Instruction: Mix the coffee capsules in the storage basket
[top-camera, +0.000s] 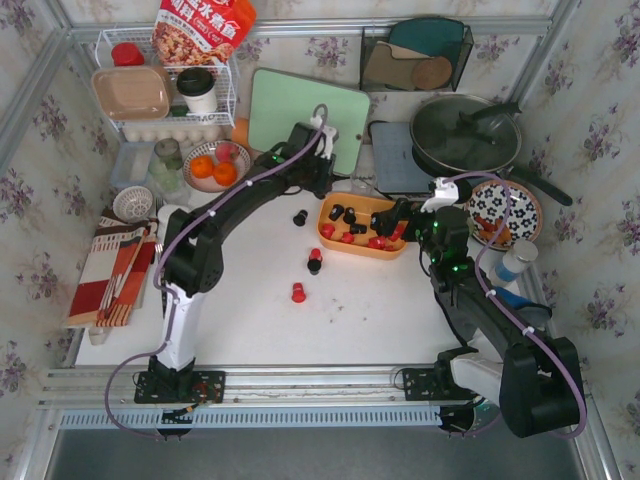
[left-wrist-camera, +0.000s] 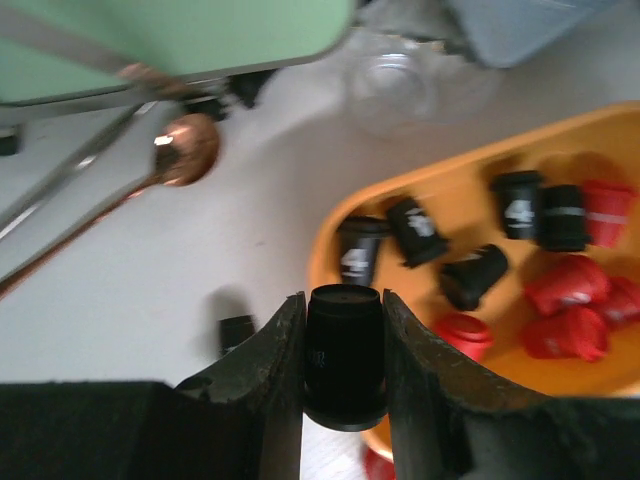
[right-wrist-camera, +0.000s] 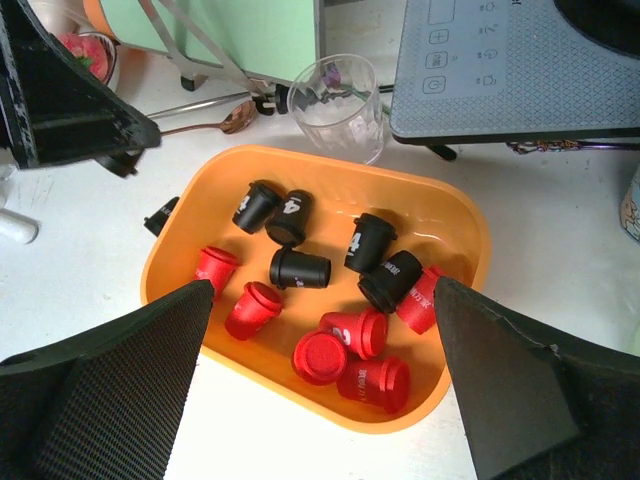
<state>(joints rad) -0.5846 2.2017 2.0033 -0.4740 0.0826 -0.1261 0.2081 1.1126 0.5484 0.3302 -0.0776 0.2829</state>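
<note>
Left wrist view, lower centre: left gripper (left-wrist-camera: 343, 310) fingers clamp a black coffee capsule (left-wrist-camera: 345, 365) across its tapered sides; likely light, rigid, slippery; right gripper (right-wrist-camera: 320, 290) fingers stand apart.

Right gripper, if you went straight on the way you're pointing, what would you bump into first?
The right gripper points, wide open, into the orange basket, so it would probably meet the capsules lying there first, though depth is hard to judge.
</note>
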